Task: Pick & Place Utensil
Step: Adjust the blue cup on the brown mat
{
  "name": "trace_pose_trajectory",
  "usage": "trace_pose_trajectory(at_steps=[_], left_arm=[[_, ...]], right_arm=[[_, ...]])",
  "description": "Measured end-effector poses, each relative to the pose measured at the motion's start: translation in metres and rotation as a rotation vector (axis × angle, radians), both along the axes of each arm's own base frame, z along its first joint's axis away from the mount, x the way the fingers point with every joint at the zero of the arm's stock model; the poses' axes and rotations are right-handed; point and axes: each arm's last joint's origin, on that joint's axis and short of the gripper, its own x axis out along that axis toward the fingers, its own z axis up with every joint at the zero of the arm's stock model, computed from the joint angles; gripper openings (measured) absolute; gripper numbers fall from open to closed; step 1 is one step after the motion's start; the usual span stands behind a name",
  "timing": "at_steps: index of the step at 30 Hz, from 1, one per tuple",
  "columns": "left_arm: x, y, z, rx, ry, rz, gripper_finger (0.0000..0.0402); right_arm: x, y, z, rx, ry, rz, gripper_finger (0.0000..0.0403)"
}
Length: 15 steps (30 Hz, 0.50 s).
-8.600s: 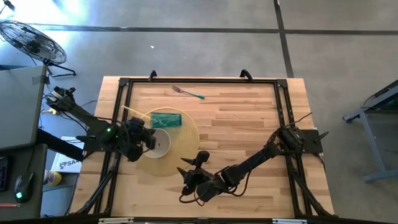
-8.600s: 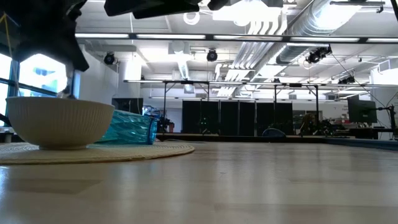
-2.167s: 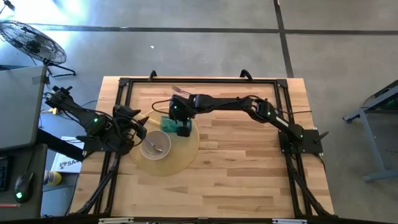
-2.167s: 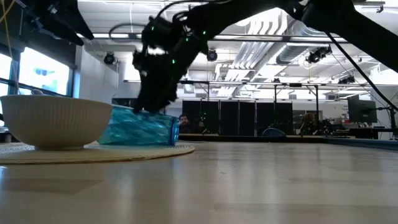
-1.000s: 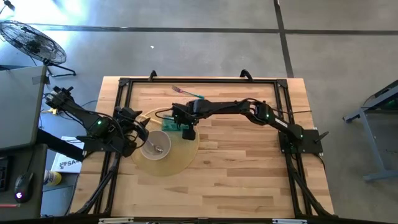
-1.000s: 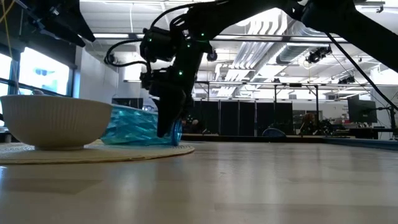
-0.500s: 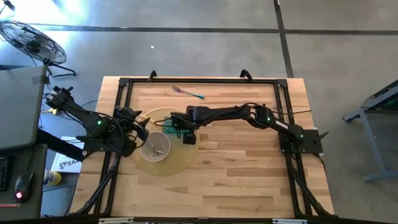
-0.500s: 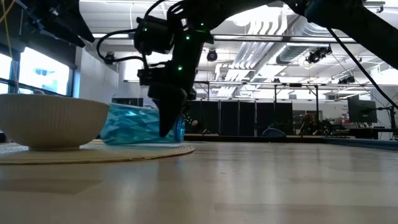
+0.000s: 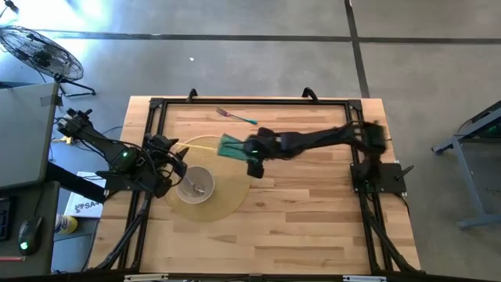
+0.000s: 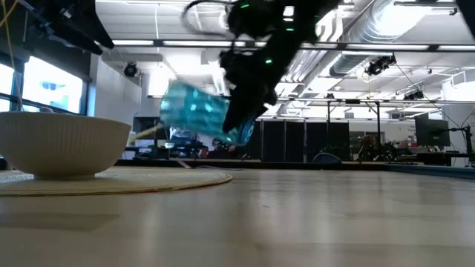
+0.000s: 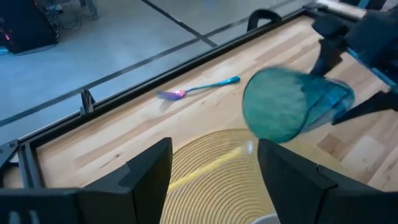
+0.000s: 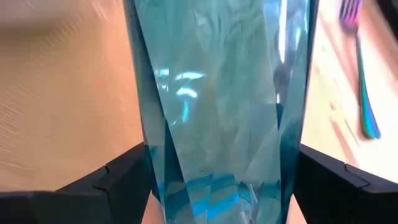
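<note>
The fork, teal-handled with a purplish head, is seen lying flat on the wooden surface near the far edge, untouched and well apart from both grippers; it is also caught in the left wrist view and at the edge of the right wrist view. Nearer in, a blue faceted glass is held off the surface, tilted on its side, its open mouth turned toward the left arm, as shown in the left wrist view. It is clamped between the fingers of the right gripper, which are closed on its lower part, and in the low view it is seen clear of the mat, up in the air. The right wrist view is almost filled by the glass, with a dark finger on either side of it. Below and beside it the round woven mat is laid out, and on it a white ribbed bowl is set, with a spoon resting inside. The left gripper is held just beside the bowl at the mat's edge, its fingers spread wide with nothing between them.
</note>
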Motion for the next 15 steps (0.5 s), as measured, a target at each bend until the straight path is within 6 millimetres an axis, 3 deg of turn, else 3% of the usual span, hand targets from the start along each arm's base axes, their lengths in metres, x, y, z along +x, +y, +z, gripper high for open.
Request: trace_pose_trajectory(at_steps=[5,9,15], left_arm=[[0.009,-0.006,0.0,0.005,-0.025,-0.023,0.0233],[0.021,-0.013,-0.001,0.03,-0.013,-0.076,0.0233],[0.034,-0.021,-0.001,0.051,-0.026,-0.116,0.0233]], right_arm=[[-0.036,0.014,-0.016,0.068,-0.368,0.045,0.0309],[-0.053,0.017,-0.038,0.087,-0.487,0.017,0.0309],[-0.054,0.024,-0.053,0.062,-0.713,0.095,0.0309]])
